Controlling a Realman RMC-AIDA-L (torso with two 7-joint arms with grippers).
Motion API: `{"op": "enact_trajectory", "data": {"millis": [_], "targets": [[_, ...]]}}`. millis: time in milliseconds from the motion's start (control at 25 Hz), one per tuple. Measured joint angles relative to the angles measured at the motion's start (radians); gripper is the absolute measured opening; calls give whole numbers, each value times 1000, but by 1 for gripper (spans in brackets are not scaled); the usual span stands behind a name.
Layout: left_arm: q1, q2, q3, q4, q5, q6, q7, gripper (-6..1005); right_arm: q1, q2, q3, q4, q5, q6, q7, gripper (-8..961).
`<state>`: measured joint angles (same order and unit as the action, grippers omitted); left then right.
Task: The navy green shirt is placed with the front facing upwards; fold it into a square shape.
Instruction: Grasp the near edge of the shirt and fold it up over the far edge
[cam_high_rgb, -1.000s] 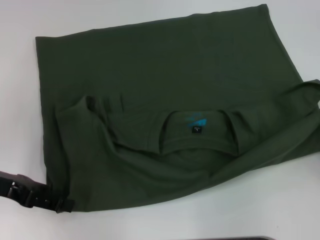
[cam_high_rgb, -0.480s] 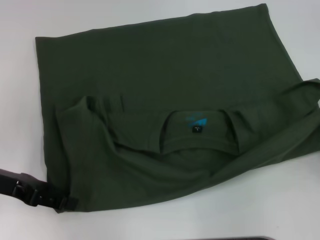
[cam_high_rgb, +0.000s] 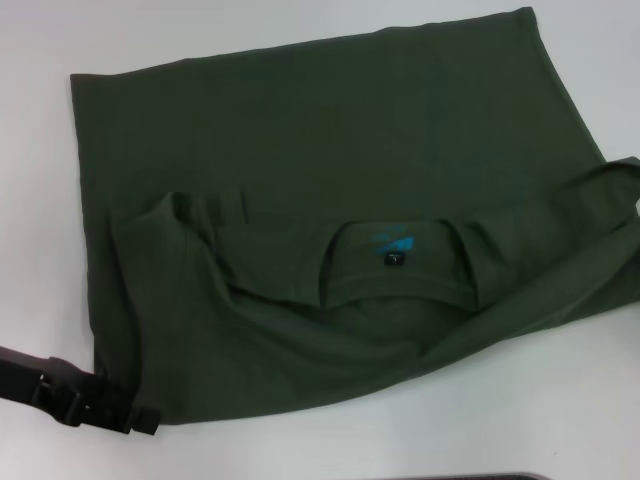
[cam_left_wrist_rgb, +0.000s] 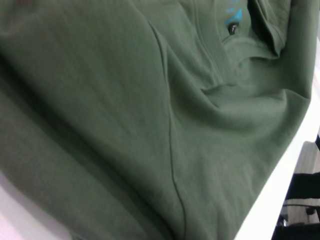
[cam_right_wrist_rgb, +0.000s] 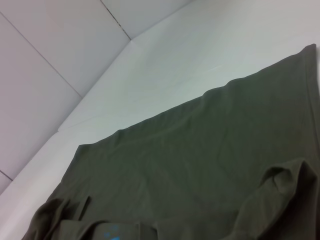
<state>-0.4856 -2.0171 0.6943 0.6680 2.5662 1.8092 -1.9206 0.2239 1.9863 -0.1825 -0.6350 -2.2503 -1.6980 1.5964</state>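
**Q:** How does the garment look?

**A:** The dark olive-green cotton shirt (cam_high_rgb: 330, 230) lies spread over the middle of the white worktop (cam_high_rgb: 560, 420) in the head view. Its collar end is folded over onto the body, so the ribbed round collar (cam_high_rgb: 395, 290) sits around 5 o'clock from the cloth's centre, with the small black neck tag with teal print (cam_high_rgb: 393, 250) just inside it. One sleeve is bunched at 9 o'clock, the other puckers up at the 3 o'clock edge. The far hem runs straight from 10 to 1 o'clock. No chest lettering shows.

**Q:** And the arms?

**A:** The black left gripper (cam_high_rgb: 135, 418) sits at the shirt's 7 o'clock corner, touching the cloth edge; whether it is clenched on the fabric cannot be told. The left wrist view is filled with creased green cloth (cam_left_wrist_rgb: 150, 115). The right gripper appears in no view.

**Q:** The setting?

**A:** A plain white worktop, seen bare beyond the far hem in the right wrist view (cam_right_wrist_rgb: 200, 55), meeting pale wall panels (cam_right_wrist_rgb: 50, 45) with thin dark seams.
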Motion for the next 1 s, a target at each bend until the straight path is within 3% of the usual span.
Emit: {"op": "enact_trajectory", "data": {"millis": [440, 1000], "targets": [[-12, -14, 10, 3, 0, 7, 9, 568, 0, 0, 0, 0, 0, 0, 2, 44], [-19, -15, 13, 10, 25, -22, 3, 531, 8, 0, 0, -1, 0, 0, 2, 43]]}}
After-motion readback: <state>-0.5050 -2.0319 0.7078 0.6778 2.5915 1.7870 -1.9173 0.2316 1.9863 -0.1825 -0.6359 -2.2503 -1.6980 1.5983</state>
